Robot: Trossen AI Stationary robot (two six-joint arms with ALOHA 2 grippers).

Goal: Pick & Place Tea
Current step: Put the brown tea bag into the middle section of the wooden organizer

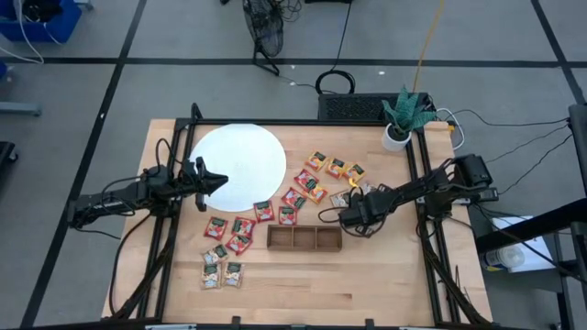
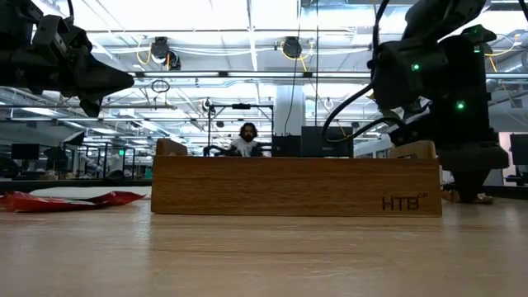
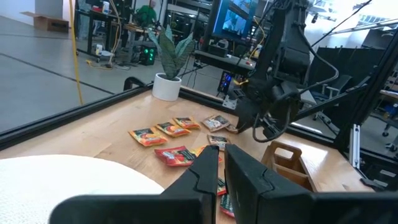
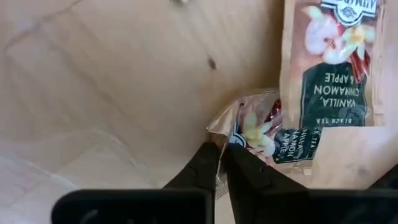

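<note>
Small tea sachets lie flat on the wooden table: red ones [image 1: 240,226], orange ones [image 1: 336,168] and pale ones [image 1: 233,272]. My right gripper [image 1: 347,218] points steeply down, just right of the brown wooden tray [image 1: 304,238], shut on a pale sachet [image 4: 264,127]. Another pale sachet [image 4: 329,62] lies flat close beside it. My left gripper [image 1: 215,181] hangs level and shut over the left part of the white disc [image 1: 248,160], holding nothing. My right gripper pinches the pale sachet by its crumpled silvery edge [image 4: 221,122] between its two fingertips. The fingers come from above, slanting steeply down. That edge is bent up at the fingers, while the sachet's printed part [image 4: 292,143] still lies on the table.
A potted plant [image 1: 401,119] stands at the far right corner. The tray's long wall [image 2: 295,186] fills the middle of the low view, a red sachet [image 2: 66,200] to its left. Black frame rails run along both table sides. Bare wood lies near the front edge.
</note>
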